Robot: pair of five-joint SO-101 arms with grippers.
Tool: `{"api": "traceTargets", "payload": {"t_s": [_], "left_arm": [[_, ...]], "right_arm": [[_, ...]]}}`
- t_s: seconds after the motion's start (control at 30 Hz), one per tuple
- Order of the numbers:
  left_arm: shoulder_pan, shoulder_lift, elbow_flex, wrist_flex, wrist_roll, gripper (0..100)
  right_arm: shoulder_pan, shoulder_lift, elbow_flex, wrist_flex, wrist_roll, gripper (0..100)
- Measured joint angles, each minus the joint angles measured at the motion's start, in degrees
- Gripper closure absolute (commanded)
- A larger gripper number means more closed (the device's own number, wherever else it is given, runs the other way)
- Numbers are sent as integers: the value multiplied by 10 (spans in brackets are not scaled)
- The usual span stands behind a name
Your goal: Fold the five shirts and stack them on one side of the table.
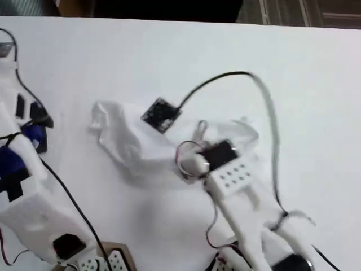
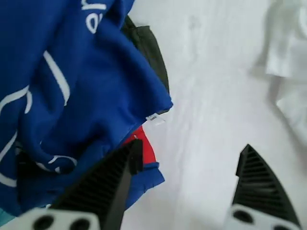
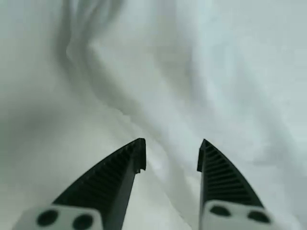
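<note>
White shirt [image 1: 127, 141], soft and limp, lies crumpled on tabletop [image 1: 282, 51]; right tool [image 3: 170, 148], jaws apart, hovers over a fold ridge, likely the best pinch. Left tool [image 2: 189, 153] gapes beside blue shirt [image 2: 72, 72].

white shirt [image 1: 127, 141] lying crumpled in the middle of the table [image 1: 316, 68], right arm [image 1: 234, 178] stretched over it from the near edge, black cable [image 1: 225, 76] looping above. left arm [image 1: 28, 209] sits at the left edge with a bit of blue shirt [image 1: 11, 164] tucked against it
</note>
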Motion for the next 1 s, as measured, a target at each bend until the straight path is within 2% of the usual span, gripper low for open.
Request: {"api": "traceTargets", "payload": {"t_s": [0.17,0.37,0.43,0.53,0.6,0.8,1.0], "left_arm": [[-11,0,0,0,0,672],[-12,0,0,0,0,672],[-12,0,0,0,0,672],[-12,0,0,0,0,672],[-12,0,0,0,0,672],[-12,0,0,0,0,672],[-12,0,0,0,0,672]], "right_arm": [[-35,140,-4,-62,-18,815],[-23,301,-75,-69,-22,819],[5,340,-104,-69,-22,849],[62,373,-147,-62,-22,988],[108,376,-174,-50,-22,961],[240,380,-288,22,-22,978],[300,380,-424,122,-22,973]]}}
